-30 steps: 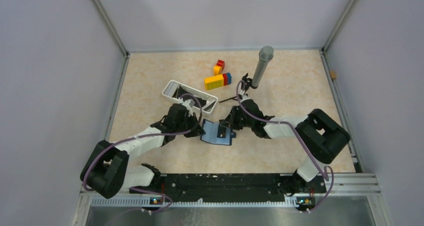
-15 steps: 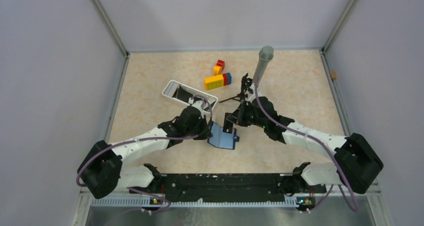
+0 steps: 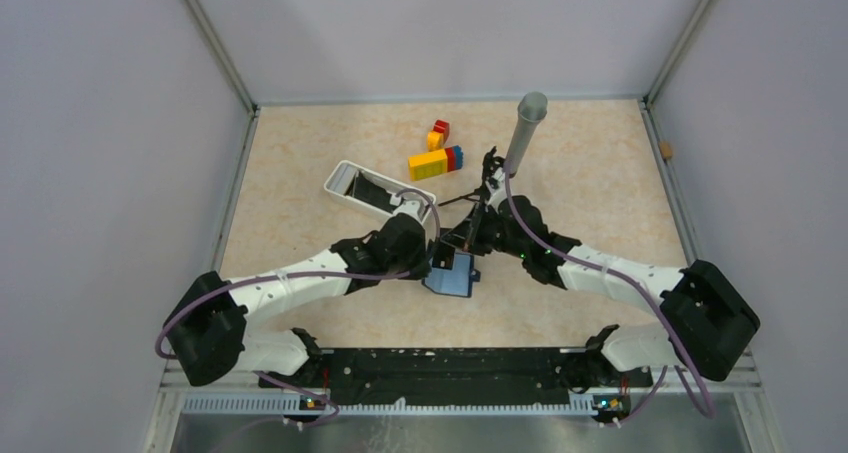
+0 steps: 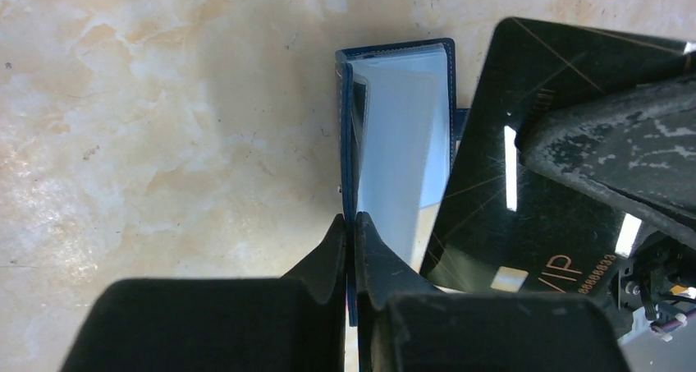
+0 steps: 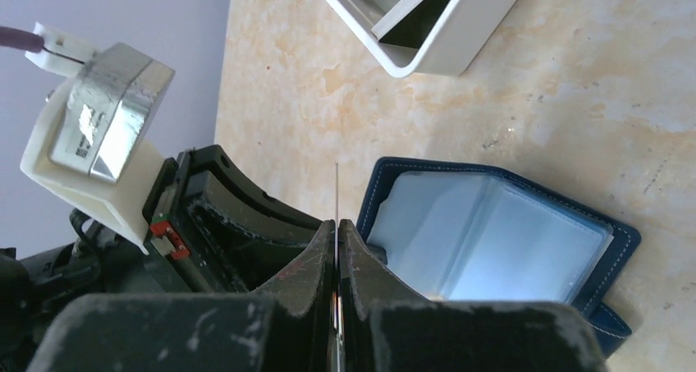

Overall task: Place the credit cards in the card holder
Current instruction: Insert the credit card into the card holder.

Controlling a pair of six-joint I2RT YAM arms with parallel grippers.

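Observation:
The navy card holder lies open at the table's middle, its pale slotted pockets showing. My left gripper is shut on the holder's navy cover edge. My right gripper is shut on a black credit card, seen edge-on in its own view, held upright just left of the holder. More dark cards lie in the white tray.
The white tray also shows at the top of the right wrist view. Yellow, red and blue toy blocks and a grey upright cylinder stand behind. A thin black tool lies by the cylinder.
Both grippers have stayed close together at the holder. The holder has shifted slightly right, and the right gripper has lifted the card beside it.

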